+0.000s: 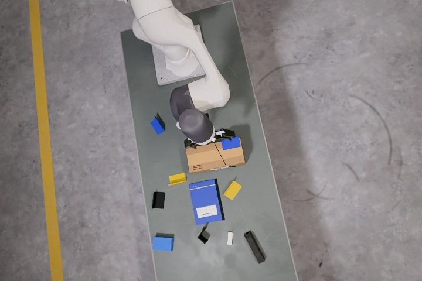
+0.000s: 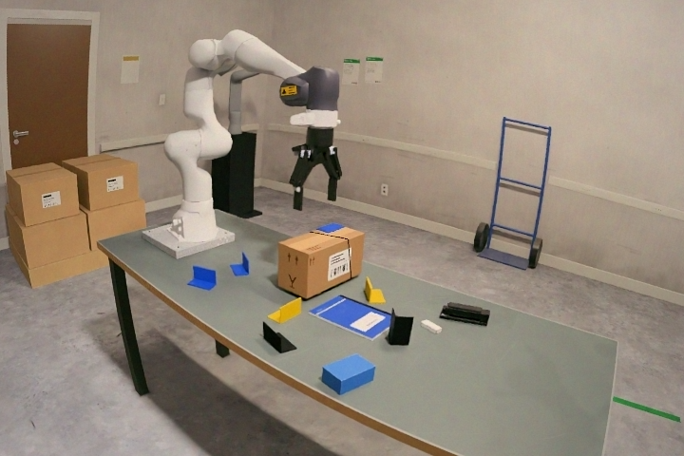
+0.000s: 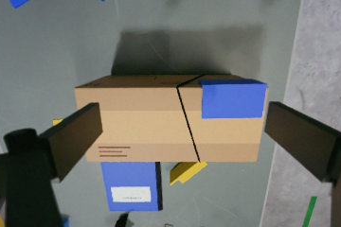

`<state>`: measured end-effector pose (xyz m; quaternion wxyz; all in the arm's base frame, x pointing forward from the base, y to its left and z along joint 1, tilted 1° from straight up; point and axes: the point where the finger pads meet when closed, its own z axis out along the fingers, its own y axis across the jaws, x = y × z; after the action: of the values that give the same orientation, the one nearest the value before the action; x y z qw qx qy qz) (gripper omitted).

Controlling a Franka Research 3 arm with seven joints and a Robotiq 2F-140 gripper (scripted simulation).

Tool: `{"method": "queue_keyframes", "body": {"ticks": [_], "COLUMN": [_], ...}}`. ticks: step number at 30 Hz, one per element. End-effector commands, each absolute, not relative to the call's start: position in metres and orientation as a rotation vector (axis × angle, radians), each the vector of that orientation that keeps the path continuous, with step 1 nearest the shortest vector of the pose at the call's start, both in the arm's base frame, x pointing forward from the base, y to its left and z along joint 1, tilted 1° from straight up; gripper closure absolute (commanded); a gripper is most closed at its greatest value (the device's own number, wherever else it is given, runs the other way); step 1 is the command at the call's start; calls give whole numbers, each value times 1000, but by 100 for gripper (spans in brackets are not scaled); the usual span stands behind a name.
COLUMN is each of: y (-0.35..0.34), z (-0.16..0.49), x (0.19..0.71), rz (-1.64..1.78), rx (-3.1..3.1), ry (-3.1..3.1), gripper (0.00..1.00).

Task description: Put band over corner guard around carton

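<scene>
Top: carton (image 1: 204,158) sits mid-counter (image 1: 268,212), nearer the arm-base end; band (image 1: 222,154) runs slanted across lid, beside blue corner guard (image 1: 230,143), not over it.
Exterior: gripper (image 2: 314,194) hangs well above carton, fingers wide apart, nothing held.
Wrist: I see guard on the lid's corner toward the counter's long edge.
Risk: I'd judge coming down blind could knock guard off or tip carton; thin band may slip the fingers.

White arm (image 2: 202,134), grey wrist (image 2: 321,85), yellow sticker (image 2: 288,90), black jaws.
</scene>
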<state>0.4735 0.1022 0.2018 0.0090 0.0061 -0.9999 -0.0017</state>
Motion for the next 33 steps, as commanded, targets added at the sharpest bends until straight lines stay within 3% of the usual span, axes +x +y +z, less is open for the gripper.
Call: {"method": "queue_keyframes", "body": {"ticks": [1,20,28,29,33], "y": [102,102,103,103,103], "z": [202,202,172,172,172], "x": [475,475,475,475,475], "rz": [-2,-2,-4,-4,-4], "rx": [11,16,477,477,477], "ry": [-3128,-3128,-3092,-3092,-3092], "gripper": [0,0,0,82,82]}}
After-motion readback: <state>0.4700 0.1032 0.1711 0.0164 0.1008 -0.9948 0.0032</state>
